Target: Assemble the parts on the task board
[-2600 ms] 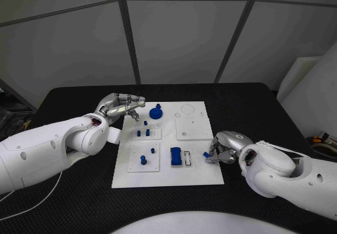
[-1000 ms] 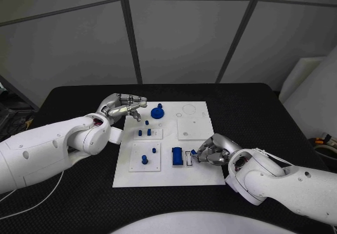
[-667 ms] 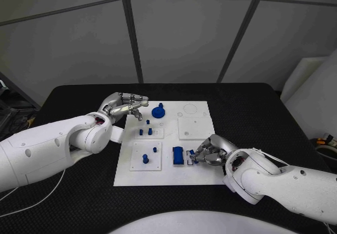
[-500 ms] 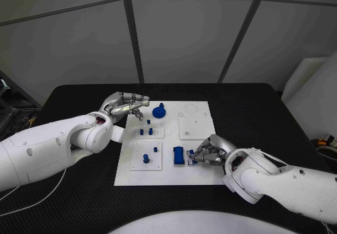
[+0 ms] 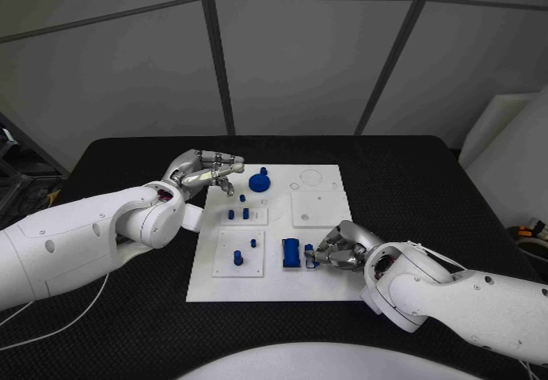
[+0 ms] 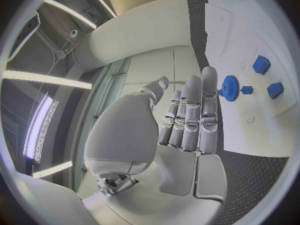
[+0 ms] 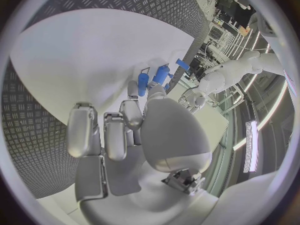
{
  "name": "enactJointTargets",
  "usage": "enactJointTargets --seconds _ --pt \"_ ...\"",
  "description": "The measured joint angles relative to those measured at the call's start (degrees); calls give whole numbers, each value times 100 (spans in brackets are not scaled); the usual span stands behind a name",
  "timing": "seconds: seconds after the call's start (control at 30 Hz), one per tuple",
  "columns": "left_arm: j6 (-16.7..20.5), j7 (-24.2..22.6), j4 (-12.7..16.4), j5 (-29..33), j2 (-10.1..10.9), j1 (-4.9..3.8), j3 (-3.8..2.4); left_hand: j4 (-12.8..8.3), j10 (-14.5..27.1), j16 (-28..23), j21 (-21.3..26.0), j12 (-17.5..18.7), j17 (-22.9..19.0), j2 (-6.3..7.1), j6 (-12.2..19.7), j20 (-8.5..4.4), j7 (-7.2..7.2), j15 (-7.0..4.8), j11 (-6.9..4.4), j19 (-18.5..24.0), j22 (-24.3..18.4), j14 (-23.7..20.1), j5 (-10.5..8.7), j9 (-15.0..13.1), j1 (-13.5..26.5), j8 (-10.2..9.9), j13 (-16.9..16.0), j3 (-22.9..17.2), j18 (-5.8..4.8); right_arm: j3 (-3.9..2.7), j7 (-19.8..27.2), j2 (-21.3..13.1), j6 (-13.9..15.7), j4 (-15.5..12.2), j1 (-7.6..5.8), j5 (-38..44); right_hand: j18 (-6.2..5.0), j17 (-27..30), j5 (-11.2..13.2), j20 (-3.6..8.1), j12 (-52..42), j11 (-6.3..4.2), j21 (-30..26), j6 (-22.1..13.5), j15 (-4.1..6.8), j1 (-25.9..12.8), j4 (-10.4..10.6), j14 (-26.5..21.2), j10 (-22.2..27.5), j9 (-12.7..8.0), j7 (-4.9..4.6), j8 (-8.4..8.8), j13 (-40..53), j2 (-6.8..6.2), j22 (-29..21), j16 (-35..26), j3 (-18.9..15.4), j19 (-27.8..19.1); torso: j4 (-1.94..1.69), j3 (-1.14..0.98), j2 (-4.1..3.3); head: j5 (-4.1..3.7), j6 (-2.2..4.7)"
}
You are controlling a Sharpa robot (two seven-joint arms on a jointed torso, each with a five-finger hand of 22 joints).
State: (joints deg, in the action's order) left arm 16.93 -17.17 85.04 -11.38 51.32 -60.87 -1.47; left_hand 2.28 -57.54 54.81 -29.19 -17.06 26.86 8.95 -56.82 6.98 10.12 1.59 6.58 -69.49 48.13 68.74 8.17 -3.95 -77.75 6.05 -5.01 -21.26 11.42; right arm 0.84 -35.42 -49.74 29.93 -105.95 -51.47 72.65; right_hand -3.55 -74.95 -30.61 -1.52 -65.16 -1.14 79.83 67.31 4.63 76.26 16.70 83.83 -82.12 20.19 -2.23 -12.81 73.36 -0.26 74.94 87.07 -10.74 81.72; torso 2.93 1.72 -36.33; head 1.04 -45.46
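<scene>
The white task board [image 5: 323,279] lies mid-table. My right hand [image 5: 339,246] hovers over its near right part and pinches a small blue part [image 5: 310,254] at the narrow slot beside the upright blue block [image 5: 290,253]. In the right wrist view the blue part [image 7: 143,83] sits at my fingertips, with the block [image 7: 162,73] just beyond. My left hand [image 5: 208,171] hovers at the board's far left corner and holds nothing, its fingers [image 6: 190,116] side by side. A blue gear [image 5: 260,183] stands close to it, and the left wrist view has the gear [image 6: 230,88] just past the fingertips.
Two small blue pegs [image 5: 237,213] stand in a raised plate left of centre, and two pegs [image 5: 237,257] in the plate nearer me. A blank raised plate [image 5: 317,210] lies on the board's right. Black table [image 5: 423,190] surrounds the board.
My right hand has carried the small blue part leftward from the board's right edge to the slot beside the blue block. The left hand has stayed in place.
</scene>
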Motion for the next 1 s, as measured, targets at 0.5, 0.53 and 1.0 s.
enactJointTargets --seconds 0.5,0.53,1.0 --pt "-6 2 -6 0 -1 0 0 0 0 0 0 0 0 0 0 0 0 0 0 0 1 0 0 0 0 0 0 0 0 1 3 -7 -116 -4 1 -20 0 1 367 0 -55 -69 0 0 0 -648 17 0 -69 88 -1 0 60 71 -1 24 -317 0 0 0 1 3 -16" --pt "-6 2 -7 0 -1 0 0 0 0 0 0 0 1 0 0 0 0 0 0 0 0 0 0 0 0 0 0 0 0 1 5 -12 -122 -10 1 -20 0 1 382 -1 -56 -69 0 0 0 -696 13 0 -69 94 -1 0 64 60 -1 24 -348 0 0 1 1 3 -18" --pt "-11 3 -36 0 -15 0 0 0 0 0 0 0 -9 0 0 0 0 0 0 0 1 0 0 0 0 0 -1 0 0 2 73 -178 -182 -144 1 -28 0 2 383 0 -162 -50 24 -1 0 -919 6 0 -91 138 -1 1 149 134 -2 23 -401 0 4 -3 2 -34 -34"
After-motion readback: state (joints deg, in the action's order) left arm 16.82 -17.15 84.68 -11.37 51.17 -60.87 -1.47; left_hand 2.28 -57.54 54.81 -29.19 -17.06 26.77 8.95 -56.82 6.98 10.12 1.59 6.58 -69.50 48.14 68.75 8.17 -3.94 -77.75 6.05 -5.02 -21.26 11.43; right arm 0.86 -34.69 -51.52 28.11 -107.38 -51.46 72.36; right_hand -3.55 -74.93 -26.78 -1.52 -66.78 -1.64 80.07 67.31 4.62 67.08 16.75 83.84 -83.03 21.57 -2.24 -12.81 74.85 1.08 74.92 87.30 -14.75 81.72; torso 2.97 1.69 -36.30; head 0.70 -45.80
